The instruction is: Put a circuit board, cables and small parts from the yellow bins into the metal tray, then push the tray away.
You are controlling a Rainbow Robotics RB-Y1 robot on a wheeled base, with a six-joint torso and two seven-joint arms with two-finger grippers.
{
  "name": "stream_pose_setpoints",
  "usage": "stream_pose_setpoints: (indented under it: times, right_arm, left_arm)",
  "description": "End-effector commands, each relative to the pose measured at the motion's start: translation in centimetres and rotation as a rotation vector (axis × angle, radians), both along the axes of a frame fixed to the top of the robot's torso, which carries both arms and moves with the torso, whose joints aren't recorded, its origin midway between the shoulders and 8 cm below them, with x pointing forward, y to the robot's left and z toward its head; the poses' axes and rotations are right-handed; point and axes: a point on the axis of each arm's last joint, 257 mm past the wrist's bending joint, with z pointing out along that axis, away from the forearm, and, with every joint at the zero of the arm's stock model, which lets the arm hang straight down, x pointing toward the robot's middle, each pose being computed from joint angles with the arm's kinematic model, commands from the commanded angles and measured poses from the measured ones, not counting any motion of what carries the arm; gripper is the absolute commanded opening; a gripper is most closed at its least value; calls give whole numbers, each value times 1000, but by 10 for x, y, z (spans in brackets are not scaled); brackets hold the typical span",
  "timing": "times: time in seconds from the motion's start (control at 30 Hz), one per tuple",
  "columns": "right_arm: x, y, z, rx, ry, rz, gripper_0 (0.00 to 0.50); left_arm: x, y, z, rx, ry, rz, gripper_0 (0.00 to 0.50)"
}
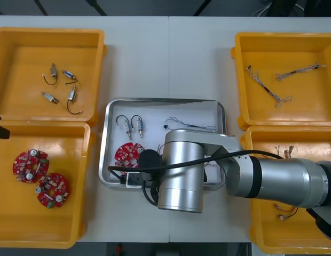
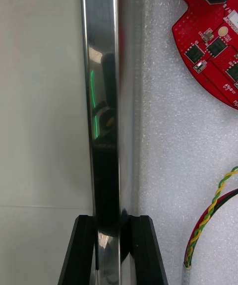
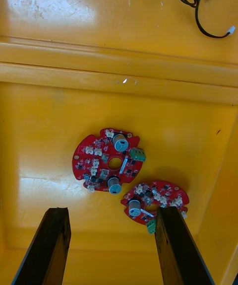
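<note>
My right gripper (image 2: pixel 112 221) pinches the metal tray (image 1: pixel 164 101) by its rim at 6 o'clock. The tray sits mid-table between the yellow bins (image 1: pixel 48 31). I judge it stiff, light and slippery, so its contents may slide. Bare table lies at 12 o'clock, and bin walls crowd 3 and 9 o'clock. The left gripper (image 3: pixel 111 211) hangs spread over the 8 o'clock bin.
</note>
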Motion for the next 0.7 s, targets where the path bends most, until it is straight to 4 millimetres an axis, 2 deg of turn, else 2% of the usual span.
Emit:
stream_pose_setpoints:
  times: [0.03,0.43,0.53,0.7]
  right_arm:
    - [1,2,2,14,-25,-8,0]
    - [36,-13,50,28,-136,32,0]
    - [53,-18,68,22,-173,36,0]
    - [77,-19,84,18,-224,32,0]
  left_arm:
    - [0,10,13,75,-18,-41,500]
    - [0,10,13,75,-18,-41,500]
    - [0,10,13,75,-18,-41,500]
    - [0,10,13,75,-18,-41,500]
